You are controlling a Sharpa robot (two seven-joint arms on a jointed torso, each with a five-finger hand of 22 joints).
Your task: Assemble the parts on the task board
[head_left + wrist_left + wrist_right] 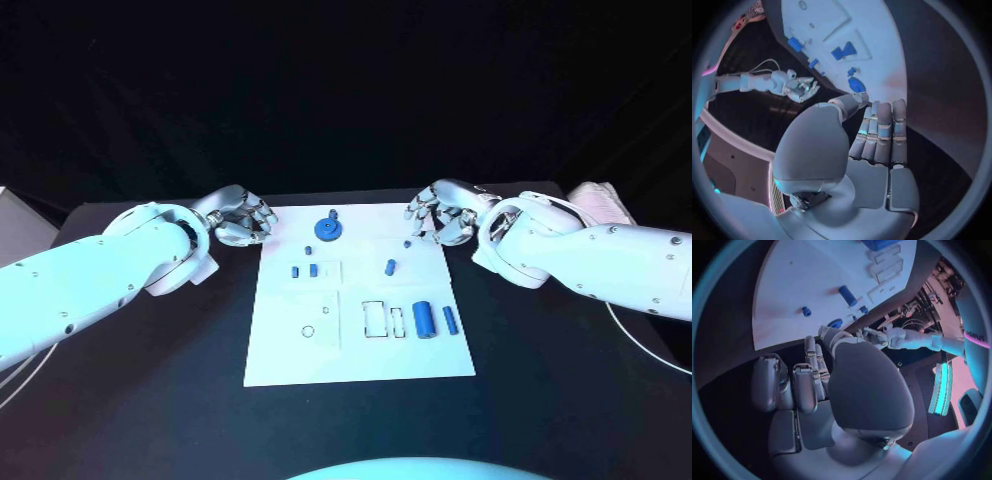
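The task board lies in the middle of the black table, a white plate running from the centre of the head view down toward its lower middle. Near the board's upper edge sits a round blue part with a small peg. Below it, two small blue pieces stand side by side in a square recess left of centre, and another small blue piece lies right of centre. Lower right, a large blue cylinder and a slimmer blue pin lie beside outlined slots. The left hand hovers just off the board's upper left corner, fingers apart, holding nothing. The right hand hovers at the upper right corner, likewise empty with fingers partly curled.
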